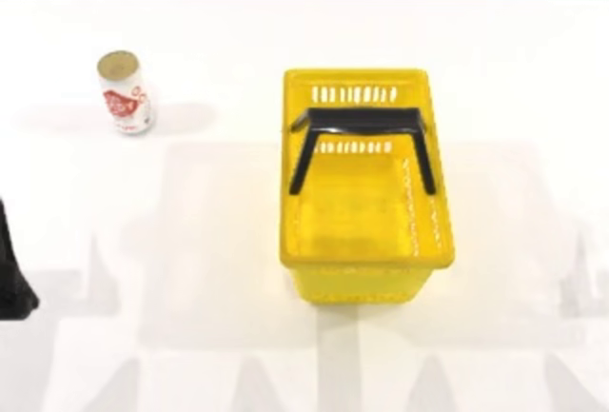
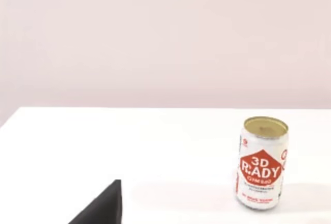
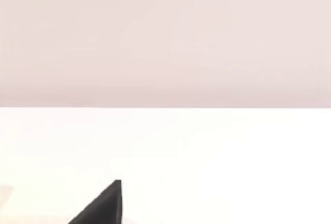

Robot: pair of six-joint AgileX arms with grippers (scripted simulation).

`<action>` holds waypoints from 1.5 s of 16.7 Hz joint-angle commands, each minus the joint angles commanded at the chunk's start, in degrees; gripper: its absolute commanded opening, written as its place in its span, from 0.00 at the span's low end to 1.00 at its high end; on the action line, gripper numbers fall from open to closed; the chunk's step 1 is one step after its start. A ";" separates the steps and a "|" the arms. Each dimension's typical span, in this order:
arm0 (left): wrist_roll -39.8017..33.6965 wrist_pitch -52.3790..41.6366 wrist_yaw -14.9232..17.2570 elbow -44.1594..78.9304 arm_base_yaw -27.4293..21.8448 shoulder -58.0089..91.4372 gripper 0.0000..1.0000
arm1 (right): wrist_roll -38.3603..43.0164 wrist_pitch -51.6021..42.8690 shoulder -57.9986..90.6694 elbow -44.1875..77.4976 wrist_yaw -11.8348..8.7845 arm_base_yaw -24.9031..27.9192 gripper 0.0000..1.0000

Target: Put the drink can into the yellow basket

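Looking down, we see the drink can [image 1: 124, 91] upright, well left of the yellow basket [image 1: 366, 264], our left arm [image 1: 13, 269] parked nearer us. Our left wrist view shows one fingertip [image 2: 106, 206]; grip state unclear. A misjudged approach could topple it.

top: overhead, down | wrists: low, level | shared: drink can [image 1: 125, 91]
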 joint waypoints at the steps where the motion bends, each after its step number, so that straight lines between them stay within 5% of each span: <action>1: 0.00 0.00 0.00 0.00 0.00 0.00 1.00 | 0.00 0.00 0.00 0.00 0.00 0.00 1.00; 10: 5.89 -11.31 1.76 18.22 -2.07 19.16 1.00 | 0.00 0.00 0.00 0.00 0.00 0.00 1.00; 25: 29.38 -60.58 4.36 105.32 -5.94 103.95 1.00 | 0.00 0.00 0.00 0.00 0.00 0.00 1.00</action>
